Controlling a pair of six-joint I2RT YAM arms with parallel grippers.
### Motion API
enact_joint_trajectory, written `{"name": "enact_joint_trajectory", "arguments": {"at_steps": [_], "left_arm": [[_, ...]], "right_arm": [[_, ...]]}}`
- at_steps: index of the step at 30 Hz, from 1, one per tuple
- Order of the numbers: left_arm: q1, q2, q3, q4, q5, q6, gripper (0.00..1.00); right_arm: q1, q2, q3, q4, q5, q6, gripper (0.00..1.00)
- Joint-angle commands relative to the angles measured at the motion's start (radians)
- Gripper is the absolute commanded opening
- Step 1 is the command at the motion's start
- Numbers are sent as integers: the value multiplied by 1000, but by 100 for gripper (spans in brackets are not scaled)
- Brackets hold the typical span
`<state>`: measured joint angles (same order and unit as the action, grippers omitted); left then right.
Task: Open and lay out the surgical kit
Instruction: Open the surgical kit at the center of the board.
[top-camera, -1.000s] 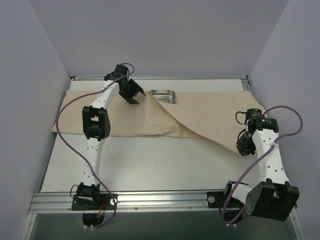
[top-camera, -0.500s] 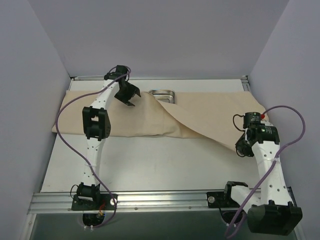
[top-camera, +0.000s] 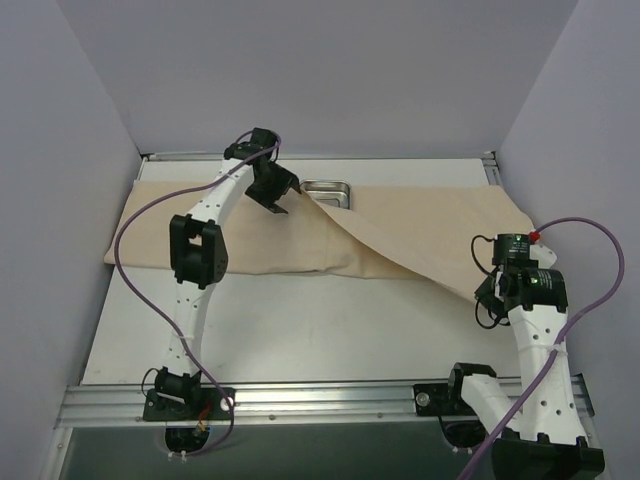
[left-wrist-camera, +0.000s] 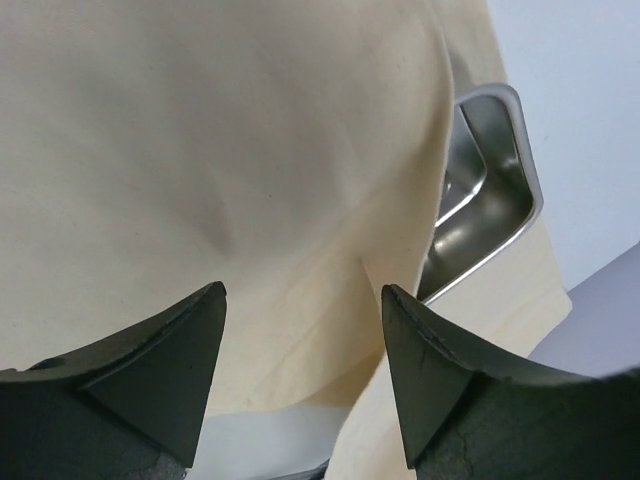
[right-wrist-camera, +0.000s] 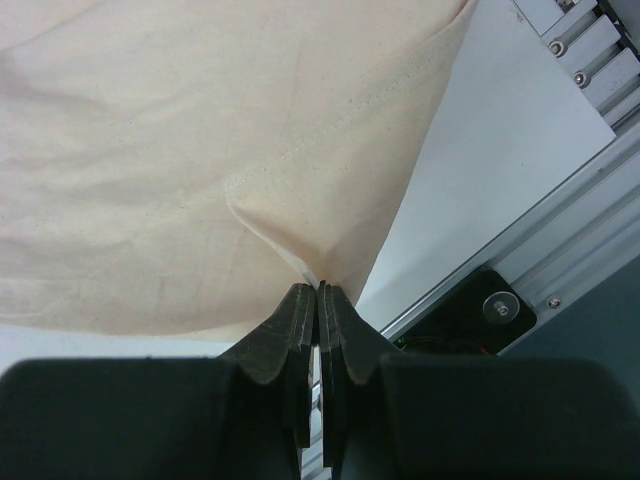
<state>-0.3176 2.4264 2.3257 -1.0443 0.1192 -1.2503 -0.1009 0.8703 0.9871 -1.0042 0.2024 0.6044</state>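
The surgical kit's beige cloth wrap (top-camera: 300, 235) lies spread across the far half of the table, with a fold draped over the near left part of a shiny steel tray (top-camera: 327, 188). My left gripper (top-camera: 275, 190) hovers open just left of the tray, with nothing between its fingers. In the left wrist view the cloth (left-wrist-camera: 230, 150) fills the frame, much of the tray shows on the right, and the left gripper (left-wrist-camera: 303, 300) stands wide. My right gripper (top-camera: 487, 300) is shut on the cloth's right corner, pinching a peak of fabric (right-wrist-camera: 200, 130) at the right gripper (right-wrist-camera: 318, 290).
An aluminium rail (top-camera: 320, 400) carrying both arm bases runs along the near edge. Grey walls close in the left, right and back. A purple cable (top-camera: 590, 290) loops beside the right arm. White table surface (right-wrist-camera: 500, 150) and the frame rail (right-wrist-camera: 590, 100) show beside the cloth corner.
My left gripper has shifted right, closer to the tray, and stays open. My right arm has drawn back toward the near edge, still pinching the cloth corner.
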Motion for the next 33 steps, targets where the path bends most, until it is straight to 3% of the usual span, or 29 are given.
{"name": "enact_joint_trajectory", "arguments": {"at_steps": [1, 6, 11, 22, 25, 27, 28, 29, 30, 33], "left_arm": [[-3, 29, 127, -25, 27, -18, 72], [-38, 78, 231, -10, 20, -53, 72], [-49, 103, 238, -19, 39, -75, 69], [-66, 164, 265, 24, 92, -123, 50], [-71, 191, 297, 23, 102, -124, 43], [-67, 192, 296, 35, 108, -115, 32], [-66, 191, 293, 39, 108, -104, 26], [-64, 188, 290, 43, 106, -94, 12], [-60, 180, 285, 44, 105, -57, 4], [-58, 143, 282, 23, 85, 93, 2]], "right_arm": [[6, -14, 12, -34, 29, -3, 0], [7, -16, 16, -37, 34, -6, 0], [6, -16, 22, -42, 42, -6, 0], [7, -11, 25, -40, 42, -9, 0], [7, -10, 28, -45, 42, -11, 0], [7, -8, 30, -45, 42, -11, 0], [9, -5, 31, -47, 42, -11, 0], [12, 1, 35, -45, 42, -15, 0], [18, 9, 38, -43, 40, -15, 0], [38, 62, 70, -28, 40, -20, 0]]}}
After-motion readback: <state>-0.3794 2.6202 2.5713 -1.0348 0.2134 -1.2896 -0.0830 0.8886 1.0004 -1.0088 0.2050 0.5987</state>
